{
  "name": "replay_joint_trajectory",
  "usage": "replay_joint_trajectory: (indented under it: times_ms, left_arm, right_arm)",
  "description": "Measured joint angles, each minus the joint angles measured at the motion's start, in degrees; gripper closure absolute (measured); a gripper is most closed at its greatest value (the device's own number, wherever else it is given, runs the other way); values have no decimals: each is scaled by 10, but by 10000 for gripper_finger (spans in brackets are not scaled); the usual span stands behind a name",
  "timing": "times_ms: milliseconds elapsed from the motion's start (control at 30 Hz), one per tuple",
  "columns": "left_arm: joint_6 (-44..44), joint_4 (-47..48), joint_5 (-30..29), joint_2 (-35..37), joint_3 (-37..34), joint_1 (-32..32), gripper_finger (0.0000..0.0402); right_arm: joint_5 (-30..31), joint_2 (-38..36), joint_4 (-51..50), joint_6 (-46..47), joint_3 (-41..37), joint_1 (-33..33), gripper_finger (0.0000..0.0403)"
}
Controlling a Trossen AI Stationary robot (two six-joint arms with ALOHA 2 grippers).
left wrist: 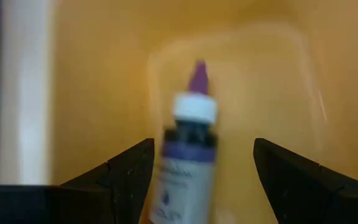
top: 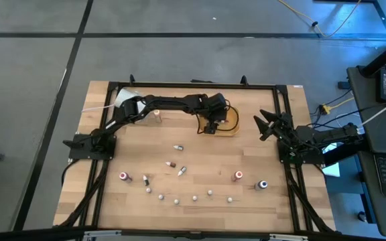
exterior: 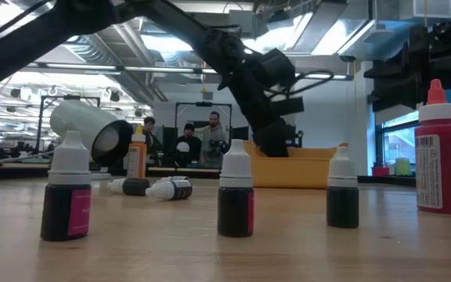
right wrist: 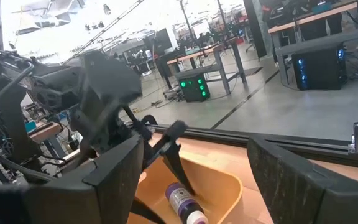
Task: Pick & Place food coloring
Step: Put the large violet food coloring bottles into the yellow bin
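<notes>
One purple bottle [left wrist: 188,162] lies in the tray [right wrist: 225,183] under the left tool [left wrist: 201,168], fingers apart, label unreadable

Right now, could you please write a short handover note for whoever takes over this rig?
Left gripper: open over the tan-orange plastic tray, a purple-tipped food coloring bottle lying loose in the tray between its fingers.
Right gripper: open, waiting beside the tray.
Done: one bottle in the tray.
Left: roughly fifteen small bottles on the wooden table, including the red bottle and the blue-capped bottle.
</notes>
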State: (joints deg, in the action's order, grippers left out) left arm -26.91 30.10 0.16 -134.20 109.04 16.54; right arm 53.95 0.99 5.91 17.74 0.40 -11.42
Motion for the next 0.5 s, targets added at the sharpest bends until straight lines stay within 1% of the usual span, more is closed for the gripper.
replay_joint_trajectory:
  times_ms: [300,400,500]
  left_arm:
    - [6,18,-5,-16,0,1,134]
    - [6,14,-8,-16,0,-1,146]
    - [6,15,-16,-15,0,-1,169]
  right_arm:
    - [0,0,-5,0,0,0,114]
    - [0,0,-6,0,0,0,114]
    - [0,0,-7,0,0,0,114]
